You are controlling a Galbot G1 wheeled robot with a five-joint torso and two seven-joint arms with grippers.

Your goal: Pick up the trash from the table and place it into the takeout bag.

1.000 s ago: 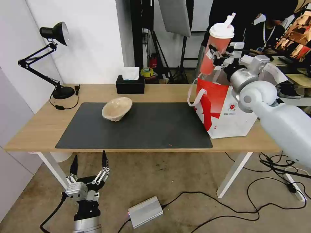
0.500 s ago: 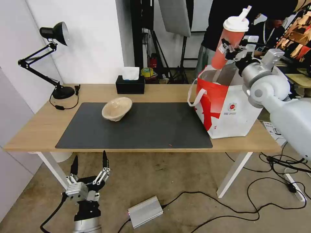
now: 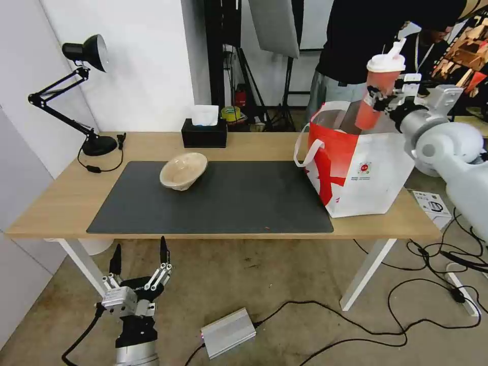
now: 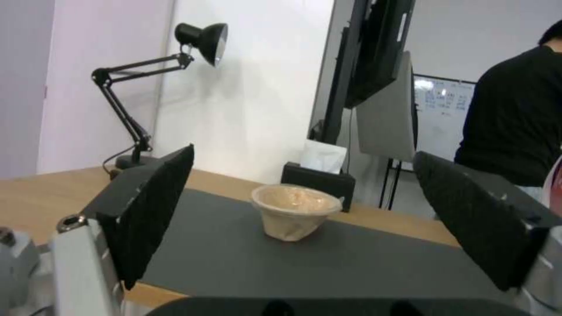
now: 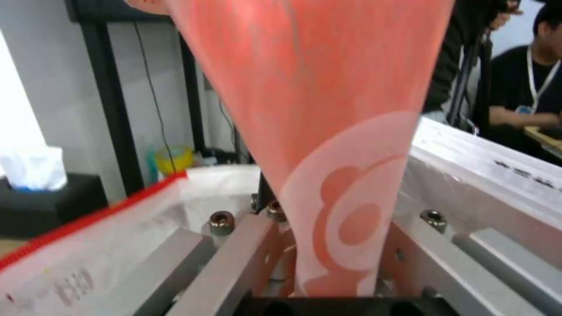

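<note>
Cup [image 3: 376, 96]: red, white lid. Bag [image 3: 356, 170]: white, red panel, small red logo. Bowl [image 3: 183, 171]: beige. Mat [image 3: 229, 203]: dark grey. Tissue box [image 3: 204, 135]: black.

Right arm [image 3: 452, 152]: smooth silver-grey rounded shell, ball-like joint housings. Left gripper [image 3: 138, 264]: two slim black pointed fingers [image 3: 163, 251] on a bare-metal linkage block, black cable trailing from it. Textured black pads [image 4: 155, 206]; hex-socket screws [image 5: 222, 218] in grey bars.

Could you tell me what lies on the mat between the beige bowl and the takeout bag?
Nothing: in the head view the dark mat is bare between the beige bowl and the takeout bag.
</note>
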